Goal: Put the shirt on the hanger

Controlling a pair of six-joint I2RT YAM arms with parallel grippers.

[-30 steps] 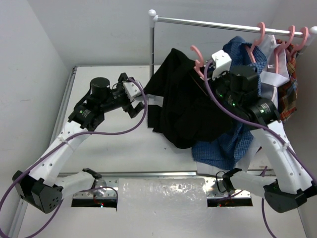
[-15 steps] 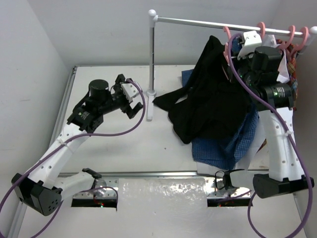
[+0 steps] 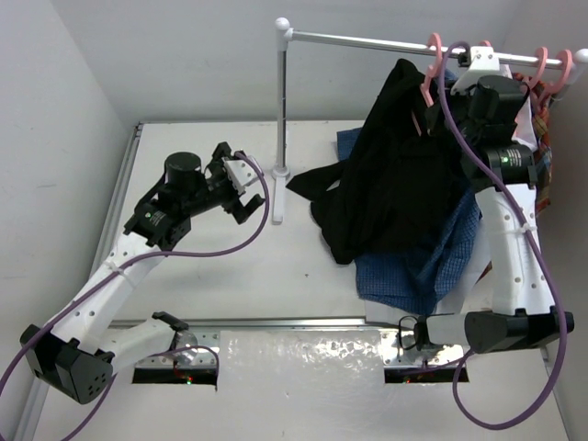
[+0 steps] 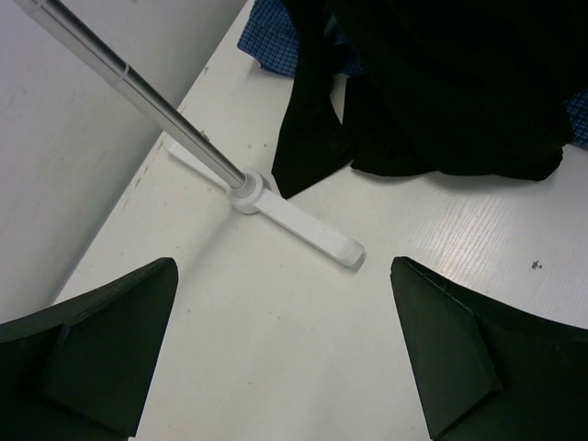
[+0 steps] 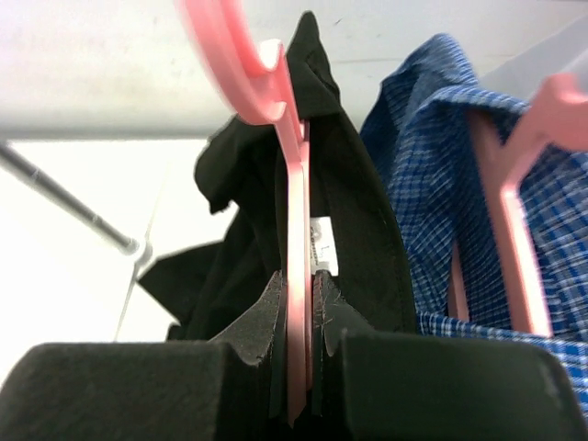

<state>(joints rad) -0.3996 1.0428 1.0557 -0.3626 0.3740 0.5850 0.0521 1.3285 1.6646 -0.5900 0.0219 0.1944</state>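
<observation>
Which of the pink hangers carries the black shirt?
The leftmost hanger, clamped in the right gripper. The black shirt hangs from it; the other hangers hang further right along the rail, and no gripper holds them.

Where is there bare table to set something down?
Bare: the table stretch between the left tool, the rack foot and the shirt hem, down to the front rail. Crowded: the right side, where the shirt and blue shirt bunch beneath the right tool holding the hanger.
</observation>
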